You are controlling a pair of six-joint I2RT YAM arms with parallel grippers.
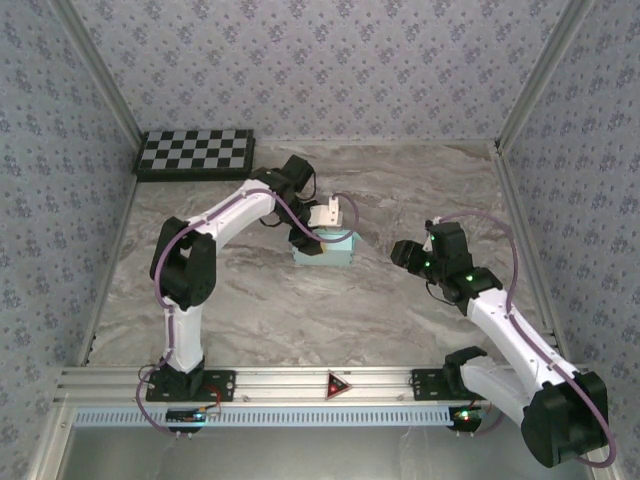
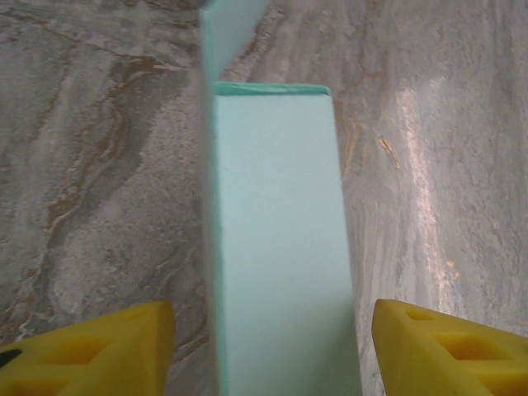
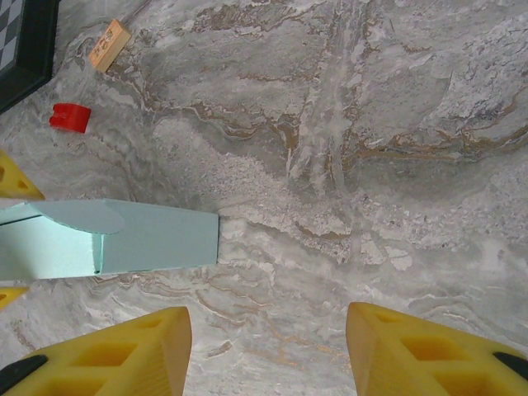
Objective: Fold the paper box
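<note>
The paper box (image 1: 327,251), pale aqua and folded into a small rectangular shape, lies on the marble table near the middle. My left gripper (image 1: 305,238) reaches down over its left end. In the left wrist view the box (image 2: 276,247) runs between the two yellow fingers (image 2: 124,346), with a gap on each side, so the left gripper (image 2: 272,312) is open and straddles it. A flap (image 2: 231,33) stands up at the far end. My right gripper (image 1: 402,252) hangs to the right of the box (image 3: 132,239), apart from it. The right gripper (image 3: 268,322) is open over bare table.
A black-and-white checkerboard (image 1: 195,153) lies at the back left by the wall. A small red block (image 3: 70,116) and a small wooden block (image 3: 109,45) sit on the table beyond the box. Patterned walls close in three sides.
</note>
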